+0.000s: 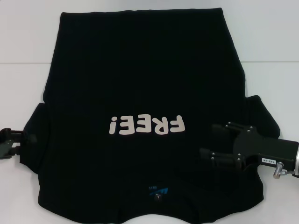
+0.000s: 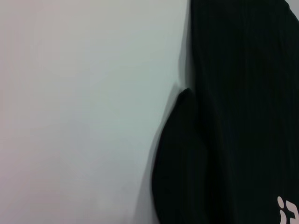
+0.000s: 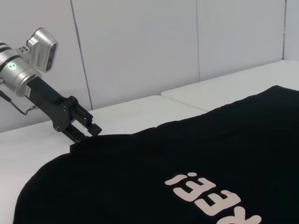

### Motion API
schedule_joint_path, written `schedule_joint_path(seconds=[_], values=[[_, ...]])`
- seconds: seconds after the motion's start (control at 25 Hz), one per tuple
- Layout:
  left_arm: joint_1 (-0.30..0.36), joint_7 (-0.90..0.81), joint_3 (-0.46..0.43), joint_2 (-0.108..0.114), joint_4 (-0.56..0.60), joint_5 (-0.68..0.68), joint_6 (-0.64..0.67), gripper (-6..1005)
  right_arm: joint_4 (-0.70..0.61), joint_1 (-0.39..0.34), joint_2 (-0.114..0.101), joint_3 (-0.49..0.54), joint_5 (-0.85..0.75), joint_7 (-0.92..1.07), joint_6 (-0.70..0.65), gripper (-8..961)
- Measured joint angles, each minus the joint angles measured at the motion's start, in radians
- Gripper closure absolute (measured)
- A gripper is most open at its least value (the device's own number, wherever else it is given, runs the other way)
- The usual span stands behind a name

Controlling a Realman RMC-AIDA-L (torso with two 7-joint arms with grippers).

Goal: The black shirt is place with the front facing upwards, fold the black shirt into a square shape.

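Note:
The black shirt (image 1: 145, 70) lies spread flat on the white table, front up, with its collar toward me and its hem at the far side. Its white "FREE!" lettering (image 1: 147, 125) reads upside down from here, and a small blue mark (image 1: 158, 191) sits near the collar. My right gripper (image 1: 207, 139) is open over the shirt's right shoulder, just inside the right sleeve (image 1: 264, 116). My left gripper (image 1: 23, 140) is at the outer edge of the left sleeve (image 1: 39, 130); the right wrist view shows the left gripper (image 3: 86, 133) open beside the cloth. The left wrist view shows the sleeve, part of the shirt body with some of the lettering, and bare table.
The white table (image 1: 28, 46) extends past the shirt on both sides, with a seam (image 1: 23, 63) running across it. A pale panelled wall (image 3: 140, 46) stands behind the table on my left side.

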Motion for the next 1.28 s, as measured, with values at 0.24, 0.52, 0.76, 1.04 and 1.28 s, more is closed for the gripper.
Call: schedule_joint_path(seconds=[0.24, 0.52, 0.76, 1.04, 1.28], values=[[-0.005, 0.000, 0.012, 0.000, -0.001, 0.001, -0.001, 466, -0.001, 0.000, 0.000, -0.001, 0.000, 0.000, -0.004, 88], [-0.009, -0.001, 0.015, -0.001, -0.002, 0.001, -0.004, 771, -0.002, 0.002, 0.000, -0.001, 0.000, 0.000, -0.009, 89], [-0.008, -0.001, 0.015, -0.002, 0.003, 0.001, -0.009, 970, -0.003, 0.003, 0.000, 0.000, 0.000, 0.000, -0.015, 88], [-0.003, -0.001, 0.014, 0.005, 0.040, 0.001, -0.018, 996, -0.003, 0.003, -0.001, 0.000, 0.000, 0.000, -0.020, 95], [0.001, -0.013, 0.014, 0.027, 0.103, 0.001, -0.014, 995, -0.006, 0.002, -0.004, 0.001, 0.000, 0.000, -0.022, 103]])
